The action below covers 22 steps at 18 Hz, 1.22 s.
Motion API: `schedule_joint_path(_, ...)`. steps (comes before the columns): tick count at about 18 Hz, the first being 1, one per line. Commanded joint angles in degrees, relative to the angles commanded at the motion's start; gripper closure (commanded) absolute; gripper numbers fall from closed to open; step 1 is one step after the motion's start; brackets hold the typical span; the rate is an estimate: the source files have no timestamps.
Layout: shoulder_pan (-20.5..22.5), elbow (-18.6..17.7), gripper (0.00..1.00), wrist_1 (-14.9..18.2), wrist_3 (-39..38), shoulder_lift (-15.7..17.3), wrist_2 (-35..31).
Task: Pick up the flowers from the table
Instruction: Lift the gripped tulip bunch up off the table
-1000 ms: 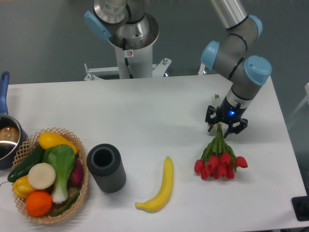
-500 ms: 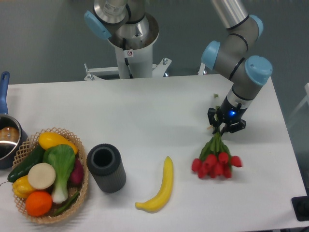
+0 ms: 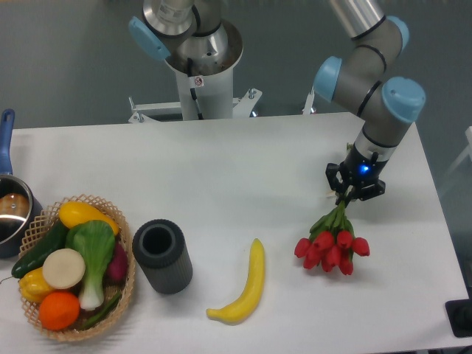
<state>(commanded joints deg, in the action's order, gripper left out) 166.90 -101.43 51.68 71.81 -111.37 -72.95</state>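
Arm: comes in from the top right, bends at two blue-capped joints, and its wrist points straight down over the right part of the bench (image 3: 243, 169).
Pincer (image 3: 344, 200): pressed together partway along the stems of the flowers (image 3: 332, 245), a blue light glowing on its body.
Flowers: reaching out from the pincer toward the front, stems tilted down and left, red heads bunched at the bottom; whether the heads touch the bench cannot be told.
Banana (image 3: 245, 285): lying on the bench left of the flower heads, apart from them.
Dark cup (image 3: 162, 255): upright, left of the banana.
Basket (image 3: 127, 259): at the left edge, filled with vegetables and fruit.
Pot (image 3: 10, 214): partly out of view, just beside the basket.
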Motion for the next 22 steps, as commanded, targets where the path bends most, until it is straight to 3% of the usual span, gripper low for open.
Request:
schedule_joint_path(3, 0.09, 0.7, 0.77, 0.0, -0.96, 3.07, 3.59)
schedule_joint_path(8, -0.35, 2.72, 0.77, -0.44, -10.01, 7.39, 14.92)
schedule_joint_path(14, -0.97, 4.66, 0.77, -0.79, -12.3, 12.13, 32.67)
schedule_joint_path(18, -2.37, 7.64, 0.77, -0.79, -15.02, 12.93, 43.92)
schedule_joint_path(22, -5.18, 10.37, 0.77, -1.49, -18.54, 13.98, 48.59)
